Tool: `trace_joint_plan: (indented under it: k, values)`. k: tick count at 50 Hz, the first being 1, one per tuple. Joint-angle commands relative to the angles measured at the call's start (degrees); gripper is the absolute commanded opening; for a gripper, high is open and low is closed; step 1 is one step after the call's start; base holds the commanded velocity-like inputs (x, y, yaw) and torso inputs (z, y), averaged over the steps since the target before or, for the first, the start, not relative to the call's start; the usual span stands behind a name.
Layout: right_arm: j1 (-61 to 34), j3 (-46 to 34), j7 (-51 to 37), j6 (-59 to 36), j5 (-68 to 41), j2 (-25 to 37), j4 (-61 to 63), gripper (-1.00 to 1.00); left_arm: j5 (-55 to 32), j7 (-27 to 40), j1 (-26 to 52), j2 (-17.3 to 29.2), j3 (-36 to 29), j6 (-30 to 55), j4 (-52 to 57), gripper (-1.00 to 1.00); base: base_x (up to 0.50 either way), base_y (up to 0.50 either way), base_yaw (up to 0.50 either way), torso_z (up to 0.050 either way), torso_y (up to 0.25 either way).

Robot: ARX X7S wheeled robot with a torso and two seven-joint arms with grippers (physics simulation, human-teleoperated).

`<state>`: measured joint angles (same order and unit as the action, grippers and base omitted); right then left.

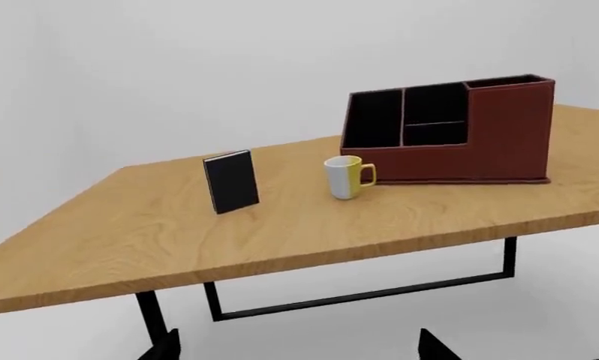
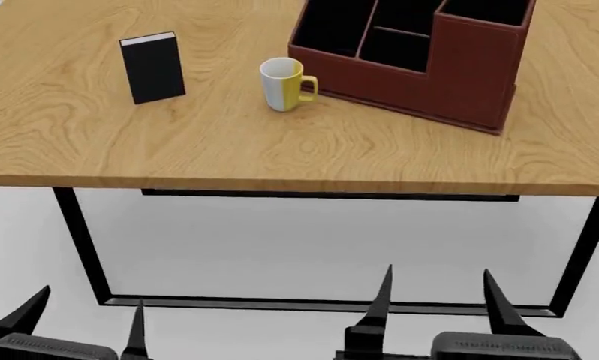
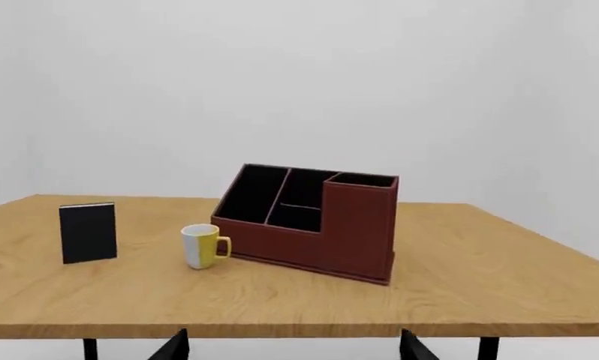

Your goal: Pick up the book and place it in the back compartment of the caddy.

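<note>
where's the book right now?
In the head view the small thin black book stands upright on the wooden table, on the robot's left, apart from the white-and-yellow mug, which stands between it and the red-brown caddy.

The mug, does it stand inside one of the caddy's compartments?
No, the mug stands on the table, apart from the caddy and beside its front wall.

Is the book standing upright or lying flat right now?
Upright. The book stands on its bottom edge on the table, white page edge on top, cover facing the robot, apart from the mug.

White-and-yellow mug [image 2: 281, 84] upright, wooden table [image 2: 279, 150], black metal legs
</note>
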<state>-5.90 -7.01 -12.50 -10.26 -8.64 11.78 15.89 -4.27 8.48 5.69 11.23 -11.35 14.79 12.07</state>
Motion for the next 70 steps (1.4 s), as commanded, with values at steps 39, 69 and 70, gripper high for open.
trace_joint_plan:
  k: [39, 69, 70]
  values:
    - [-15.7, 10.8, -3.7, -21.5, -3.5, 8.0, 21.8, 1.0, -2.9, -1.6, 13.1, 1.0, 2.6, 11.5, -2.2, 1.0, 0.0, 0.0, 0.0, 0.006, 0.0]
    - [-28.3, 16.1, -4.7, -35.5, -7.7, 13.8, 29.9, 1.0, -3.2, -4.0, 19.2, 3.4, 1.0, 11.8, -5.7, 1.0, 0.0, 0.0, 0.0, 0.0, 0.0]
    - [-28.7, 16.1, -4.8, -36.0, -7.9, 13.9, 30.1, 1.0, -3.2, -4.0, 19.5, 3.4, 1.1, 12.2, -5.6, 1.0, 0.0, 0.0, 0.0, 0.0, 0.0]
